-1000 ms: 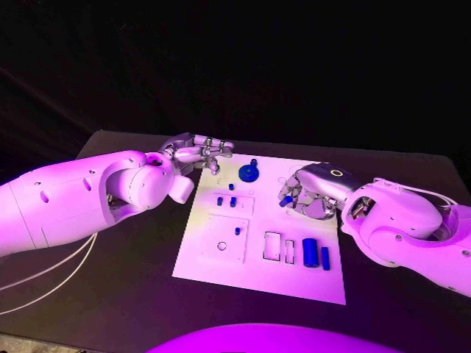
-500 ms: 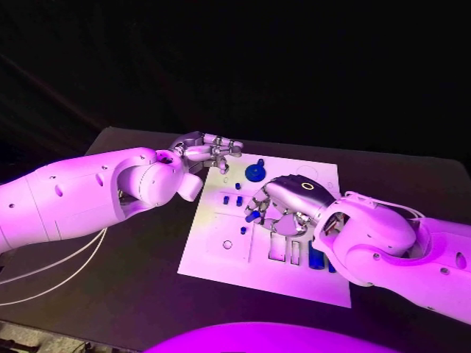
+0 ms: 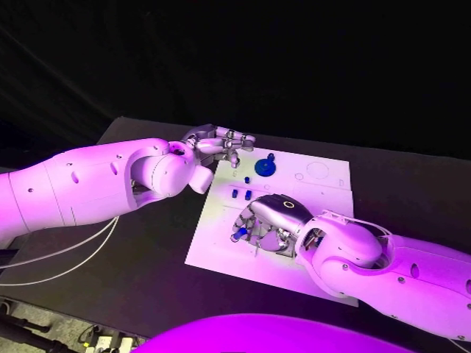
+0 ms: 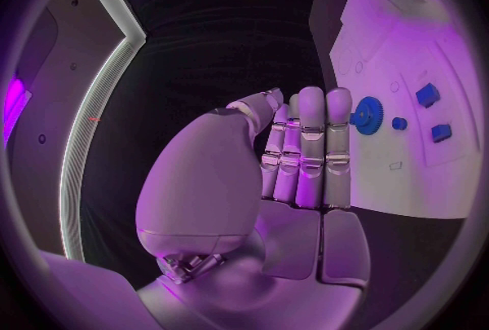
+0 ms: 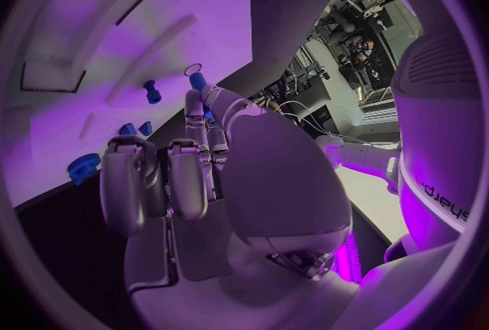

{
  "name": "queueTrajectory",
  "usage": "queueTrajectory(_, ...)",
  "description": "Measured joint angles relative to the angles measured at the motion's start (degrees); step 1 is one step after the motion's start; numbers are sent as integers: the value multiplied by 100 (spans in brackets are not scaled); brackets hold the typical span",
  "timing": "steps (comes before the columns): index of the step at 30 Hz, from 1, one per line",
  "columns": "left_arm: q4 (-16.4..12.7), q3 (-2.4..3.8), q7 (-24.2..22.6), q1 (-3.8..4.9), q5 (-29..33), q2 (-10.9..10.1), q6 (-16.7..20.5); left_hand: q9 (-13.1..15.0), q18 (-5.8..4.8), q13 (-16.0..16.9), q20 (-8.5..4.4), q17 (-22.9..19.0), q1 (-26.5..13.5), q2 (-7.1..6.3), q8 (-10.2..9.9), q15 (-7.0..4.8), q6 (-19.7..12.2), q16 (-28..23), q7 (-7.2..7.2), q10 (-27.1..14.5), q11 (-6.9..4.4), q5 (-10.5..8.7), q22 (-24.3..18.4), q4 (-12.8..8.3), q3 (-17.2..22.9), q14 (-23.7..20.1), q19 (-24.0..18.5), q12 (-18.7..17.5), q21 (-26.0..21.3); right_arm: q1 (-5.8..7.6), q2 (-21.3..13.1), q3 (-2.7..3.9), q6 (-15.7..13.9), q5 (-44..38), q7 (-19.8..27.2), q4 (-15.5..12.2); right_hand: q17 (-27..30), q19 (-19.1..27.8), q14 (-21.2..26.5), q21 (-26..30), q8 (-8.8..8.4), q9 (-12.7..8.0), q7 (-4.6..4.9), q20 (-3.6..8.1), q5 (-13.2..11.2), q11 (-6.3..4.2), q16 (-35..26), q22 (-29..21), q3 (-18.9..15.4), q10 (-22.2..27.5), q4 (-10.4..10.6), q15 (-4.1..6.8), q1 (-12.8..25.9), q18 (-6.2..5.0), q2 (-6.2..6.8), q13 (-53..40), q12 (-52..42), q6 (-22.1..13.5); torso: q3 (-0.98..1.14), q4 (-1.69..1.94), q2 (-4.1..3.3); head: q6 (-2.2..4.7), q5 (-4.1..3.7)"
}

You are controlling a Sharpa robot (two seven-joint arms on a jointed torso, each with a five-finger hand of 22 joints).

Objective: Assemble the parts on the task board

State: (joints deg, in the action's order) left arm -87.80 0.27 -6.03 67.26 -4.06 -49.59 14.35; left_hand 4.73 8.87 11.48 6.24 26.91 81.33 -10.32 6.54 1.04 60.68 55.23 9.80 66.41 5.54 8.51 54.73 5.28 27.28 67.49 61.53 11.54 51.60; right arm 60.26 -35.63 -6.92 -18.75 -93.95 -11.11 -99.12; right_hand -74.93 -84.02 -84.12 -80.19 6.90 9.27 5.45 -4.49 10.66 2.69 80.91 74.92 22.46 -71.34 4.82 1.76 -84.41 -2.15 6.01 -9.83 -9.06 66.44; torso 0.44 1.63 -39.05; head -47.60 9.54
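The white task board [image 3: 322, 193] lies in the middle of the table. A blue gear [image 3: 266, 167] stands near its far edge, and two small blue pegs [image 3: 240, 194] stand just nearer. My right hand [image 3: 267, 223] hovers over the board's near left part and pinches a small blue part [image 3: 239, 234] at its fingertips; the same part [image 5: 198, 83] shows between thumb and finger in the right wrist view. My left hand [image 3: 220, 142] sits at the board's far left corner holding nothing, and in the left wrist view its fingers [image 4: 309, 147] are straight beside the gear [image 4: 367, 114].
Rectangular recesses [image 5: 81, 20] are cut into the board, and another blue peg [image 5: 151, 91] stands on it. White cables [image 3: 45, 263] hang off the left side of the black table [image 3: 427, 184]. My right forearm covers the board's near right part.
My right hand has carried the blue part from the board's right side across to its near left part. The left hand has stayed at the far left corner. The camera shifted slightly.
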Motion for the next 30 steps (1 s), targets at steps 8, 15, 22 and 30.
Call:
queueTrajectory(8,-3,0,5,1,1,3,-5,-6,0,5,0,-4,23,22,0,0,-22,0,20,-17,17,0,-7,0,0,0,0,0,0,-76,149,-2,2,5,55,246,0,0,0,0,41,32,1,0,0,15,0,-1,0,3,0,0,-7,0,7,2,0,-1,3,1,3,-59,69)
queueTrajectory(15,-3,0,9,1,1,3,-10,-5,0,6,0,-5,23,22,0,0,-22,0,20,-20,20,0,-7,0,0,0,0,0,0,-106,218,-5,2,-1,84,331,1,0,0,0,45,33,9,0,34,25,0,-1,15,-7,-17,0,16,0,31,-1,-2,-9,6,1,5,-87,103)
queueTrajectory(22,-3,0,13,1,2,1,-15,-5,0,5,0,-5,23,22,0,0,-22,0,20,-20,20,0,-7,0,0,0,0,0,0,-125,236,-5,14,-4,94,348,1,0,0,0,45,34,10,0,34,35,0,-1,15,-17,-17,0,16,0,31,7,22,-10,6,1,6,-101,119)
queueTrajectory(30,-3,0,17,1,2,-3,-19,-5,0,5,0,-5,23,22,0,0,-22,0,19,-20,20,0,-6,0,0,0,0,0,0,-128,271,-2,72,-10,82,357,2,0,12,54,-37,195,158,0,96,95,0,-1,26,53,-6,-40,145,0,147,46,147,-157,3,1,11,-116,124)
